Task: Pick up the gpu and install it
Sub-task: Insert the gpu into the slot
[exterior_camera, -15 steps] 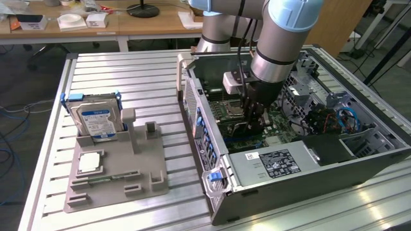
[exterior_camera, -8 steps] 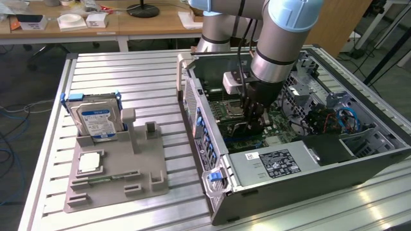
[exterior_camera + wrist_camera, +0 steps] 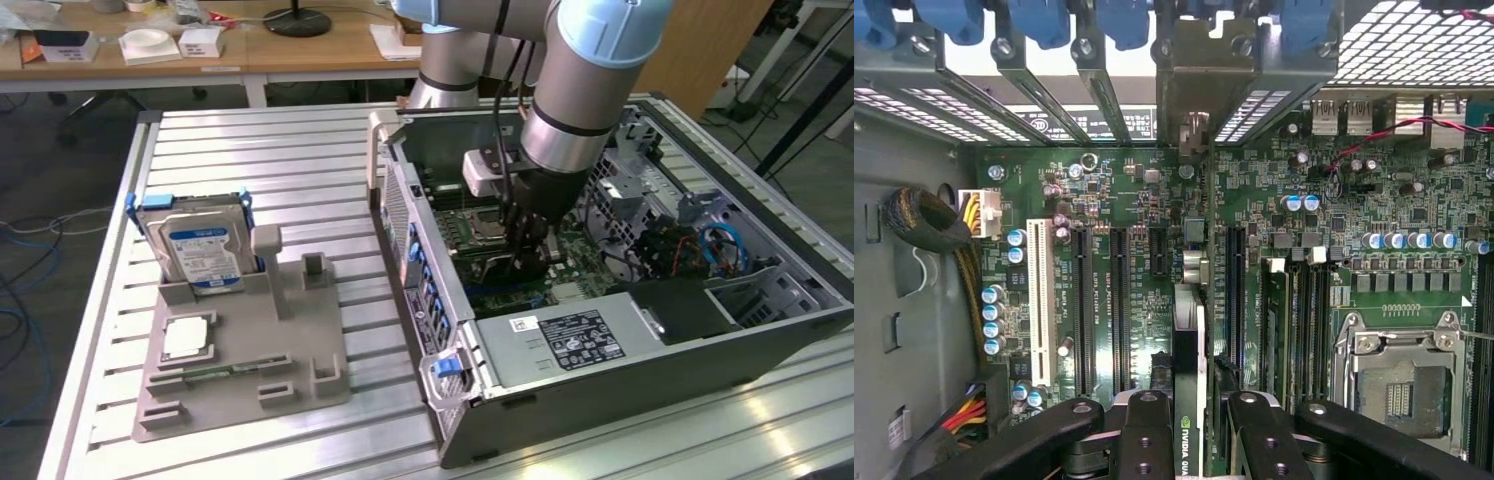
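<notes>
My gripper [image 3: 1199, 445] is shut on the gpu [image 3: 1190, 370], a thin dark card with a green-and-white label, seen edge-on between the two black fingers [image 3: 1144, 440]. The card stands upright over the green motherboard [image 3: 1114, 200], in line between two long black expansion slots [image 3: 1119, 310]. I cannot tell whether its lower edge touches a slot. In the exterior view the gripper [image 3: 525, 262] reaches down into the open computer case [image 3: 747, 330], with the gpu [image 3: 514, 272] a dark slab below it near the board.
The empty CPU socket [image 3: 1394, 385] and memory slots lie beside the card. A cable bundle [image 3: 929, 220] hangs at the case wall. Outside the case, a grey holder [image 3: 240, 370] carries a hard drive [image 3: 200, 250] and a CPU chip [image 3: 187, 340]. The power supply [image 3: 587, 340] fills the case's near end.
</notes>
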Controlling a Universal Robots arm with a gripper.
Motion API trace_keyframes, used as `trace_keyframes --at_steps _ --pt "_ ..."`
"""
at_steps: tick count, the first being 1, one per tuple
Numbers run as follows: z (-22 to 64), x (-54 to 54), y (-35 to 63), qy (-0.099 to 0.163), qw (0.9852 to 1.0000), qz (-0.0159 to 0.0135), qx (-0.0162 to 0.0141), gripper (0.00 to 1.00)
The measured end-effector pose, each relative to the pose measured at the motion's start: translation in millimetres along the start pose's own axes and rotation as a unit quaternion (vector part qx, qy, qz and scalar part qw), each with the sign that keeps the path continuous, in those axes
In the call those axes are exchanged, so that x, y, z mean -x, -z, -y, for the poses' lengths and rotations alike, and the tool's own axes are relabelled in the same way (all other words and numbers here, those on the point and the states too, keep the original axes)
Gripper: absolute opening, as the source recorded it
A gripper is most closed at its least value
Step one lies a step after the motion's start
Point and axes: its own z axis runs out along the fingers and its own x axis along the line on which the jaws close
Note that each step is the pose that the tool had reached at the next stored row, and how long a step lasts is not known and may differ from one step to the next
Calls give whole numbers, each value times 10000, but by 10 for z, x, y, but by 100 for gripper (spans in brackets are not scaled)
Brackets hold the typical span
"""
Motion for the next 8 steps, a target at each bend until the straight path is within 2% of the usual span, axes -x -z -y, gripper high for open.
trace_keyframes --at_steps 8 --pt "0 -1 -21 0 10000 3 1 26"
